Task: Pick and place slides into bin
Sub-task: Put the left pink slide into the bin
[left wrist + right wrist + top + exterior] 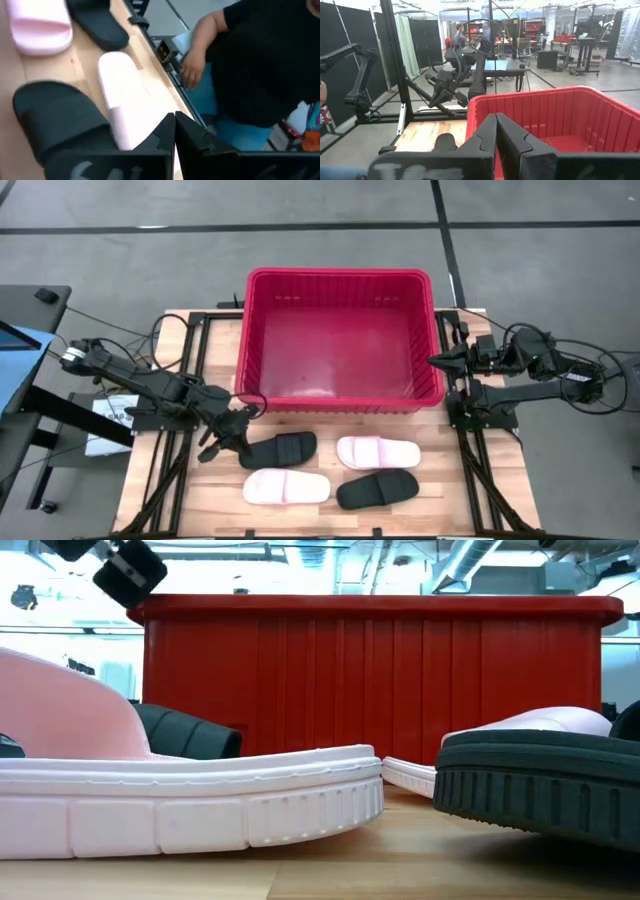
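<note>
all four foam slides (330, 469), two pale pink, two black, lie on the table near the empty red ribbed plastic bin (340, 340); left gripper (228, 435) hangs clenched, empty, beside the far-left black one, presumably lining up; right gripper (440, 359) waits clenched at the bin's right rim.

No text, label or number can be read anywhere

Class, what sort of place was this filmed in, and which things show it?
Probably a robotics lab or workshop hall: black curtain partitions, workbenches with equipment, exposed ceiling ducts, and a bare grey floor around the table.
</note>
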Controlling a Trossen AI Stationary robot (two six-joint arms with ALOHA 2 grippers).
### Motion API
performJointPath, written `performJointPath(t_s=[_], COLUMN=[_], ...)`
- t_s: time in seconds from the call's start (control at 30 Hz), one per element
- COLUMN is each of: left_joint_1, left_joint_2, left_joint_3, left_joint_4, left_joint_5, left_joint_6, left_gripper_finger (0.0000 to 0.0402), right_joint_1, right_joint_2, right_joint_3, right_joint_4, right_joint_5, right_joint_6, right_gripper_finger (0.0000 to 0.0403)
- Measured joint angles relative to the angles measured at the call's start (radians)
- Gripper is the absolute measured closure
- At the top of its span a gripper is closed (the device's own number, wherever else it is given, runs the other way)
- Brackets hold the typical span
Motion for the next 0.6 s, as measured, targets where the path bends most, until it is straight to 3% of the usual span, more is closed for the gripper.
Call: performJointPath(t_s=[0.13, 0.47, 0.6], left_joint_1=[-0.051, -0.241, -0.295], left_joint_2=[0.007, 0.007, 0.007], left_joint_3=[0.000, 0.000, 0.000], left_joint_4=[-0.039, -0.066, -0.074], left_joint_5=[-0.121, -0.495, -0.602], left_joint_6=[-0.030, 0.110, 0.072], left_gripper_finger=[0.0401, 0.0401, 0.0401], right_joint_1=[0.000, 0.000, 0.000], right_joint_2=[0.000, 0.000, 0.000], right_joint_3=[0.000, 0.000, 0.000], right_joint_4=[0.000, 0.000, -0.001], right_joint_5=[0.000, 0.000, 0.000], right_joint_6=[0.000, 0.000, 0.000], right_gripper_finger=[0.0403, 0.0403, 0.0403])
